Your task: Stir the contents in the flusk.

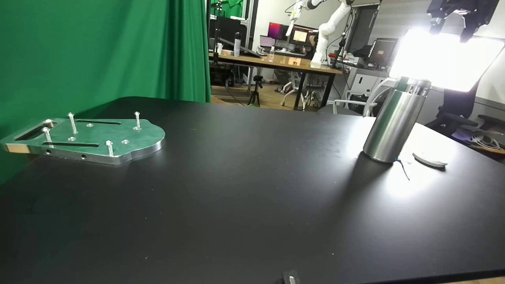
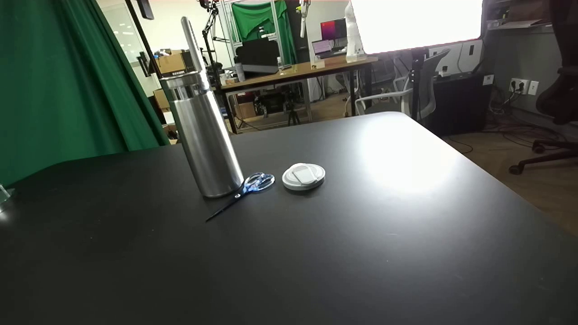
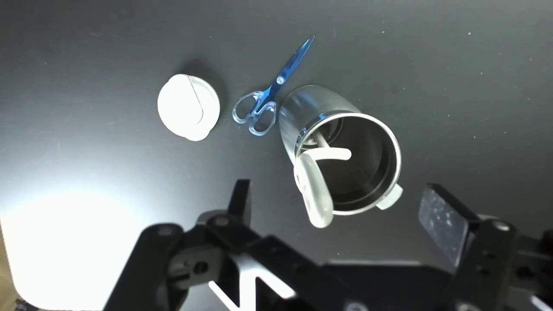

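The flusk is a tall silver flask (image 1: 394, 122) standing on the dark table. It also shows in an exterior view (image 2: 205, 140) and, with its open top, in the wrist view (image 3: 317, 99). A white utensil (image 3: 317, 190) stands in it, its handle leaning over the rim; the handle also sticks up in an exterior view (image 2: 193, 45). The utensil's lower end is mostly hidden inside. My gripper (image 1: 451, 33) is open and empty, above the flask's top. In the wrist view the flask's mouth and the handle lie between and ahead of the gripper's (image 3: 339, 192) spread fingers.
Scissors with clear handles (image 3: 265, 103) lie beside the flask's base, and a white round lid (image 3: 188, 108) lies past them. A silver metal plate with pegs (image 1: 98, 138) lies at the table's far side. A bright light panel (image 2: 417, 22) stands behind the table.
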Available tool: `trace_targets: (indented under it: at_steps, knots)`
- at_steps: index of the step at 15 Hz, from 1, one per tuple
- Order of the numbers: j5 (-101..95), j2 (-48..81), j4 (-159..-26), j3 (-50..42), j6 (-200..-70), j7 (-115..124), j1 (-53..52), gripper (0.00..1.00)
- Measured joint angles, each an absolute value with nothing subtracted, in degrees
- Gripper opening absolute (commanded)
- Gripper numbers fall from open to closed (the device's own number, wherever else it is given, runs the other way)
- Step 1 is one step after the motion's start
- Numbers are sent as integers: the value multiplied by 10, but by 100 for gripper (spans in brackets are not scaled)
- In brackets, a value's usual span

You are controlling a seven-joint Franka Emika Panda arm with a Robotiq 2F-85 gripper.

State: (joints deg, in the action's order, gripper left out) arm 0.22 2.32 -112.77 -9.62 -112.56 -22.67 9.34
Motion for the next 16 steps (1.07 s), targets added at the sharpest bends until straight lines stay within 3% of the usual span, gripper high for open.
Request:
trace_targets:
  at_steps: [16]
  knots:
    - [4, 47, -1128, -86, -1177, -227, 91, 100]
